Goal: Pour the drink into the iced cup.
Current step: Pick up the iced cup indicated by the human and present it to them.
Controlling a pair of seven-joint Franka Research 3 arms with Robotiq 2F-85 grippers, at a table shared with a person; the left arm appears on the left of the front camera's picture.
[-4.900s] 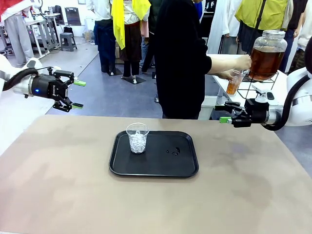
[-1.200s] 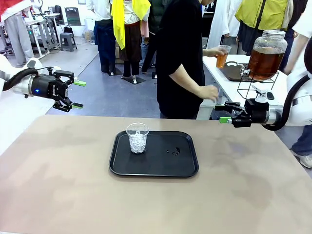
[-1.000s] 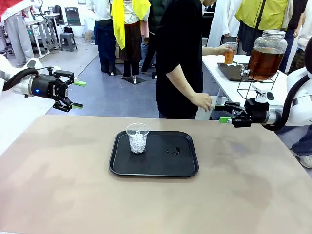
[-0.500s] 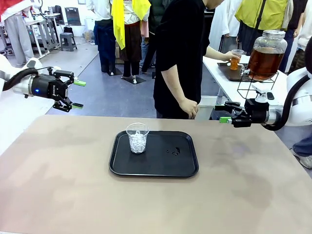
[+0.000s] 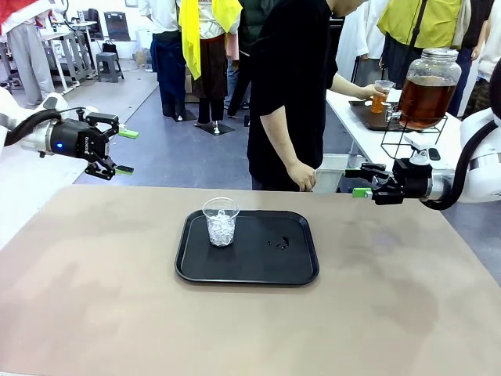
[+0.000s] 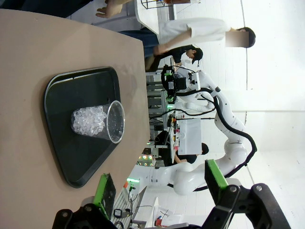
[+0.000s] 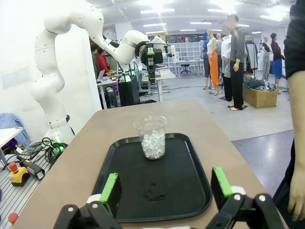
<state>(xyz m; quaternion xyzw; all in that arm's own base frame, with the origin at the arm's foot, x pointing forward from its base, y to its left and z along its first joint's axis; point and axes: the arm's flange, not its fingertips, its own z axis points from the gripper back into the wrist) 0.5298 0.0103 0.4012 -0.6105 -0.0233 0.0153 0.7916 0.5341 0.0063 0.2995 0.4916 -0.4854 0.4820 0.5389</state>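
- Front view: the pour has not begun, by my reading. The iced cup point(image 5: 221, 222) stands upright on the left part of the black tray point(image 5: 262, 266), holding white ice and no amber liquid.
- The drink point(image 5: 380, 101) is well beyond the tray to the far right, in a small clear cup held in the person's hand point(image 5: 367, 91) over a white side table point(image 5: 362, 125), just beside a glass dispenser point(image 5: 428, 92) of the same amber liquid.
- The left gripper point(image 5: 125, 152) hangs in the air well to the left of the tray, jaws spread wide with nothing between them. The right gripper point(image 5: 357, 180) hangs off the tray's far right corner, equally wide and empty.
- Next, I judge, the drink must be brought over to the tray, passed to an arm or tipped over the iced cup's rim, with a slow tilt so that nothing splashes off the ice.
- A few dark droplets point(image 5: 278, 244) lie on the tray right of the cup. The table point(image 5: 109, 313) is a plain matt tan, bare around the tray.
- Left wrist view: its green-padded fingers point(image 6: 106, 193) stand far apart and empty, looking over the tray's near edge at the iced cup point(image 6: 97, 121). Beyond the tray there are white walls and the other arm point(image 6: 228, 138).
- Right wrist view: the fingers point(image 7: 221, 183) are wide and empty just short of the tray rim point(image 7: 200, 210), with the iced cup point(image 7: 152, 137) on the tray's far part. Behind the tray lies an open workshop with desks, bright ceiling lights and people standing.
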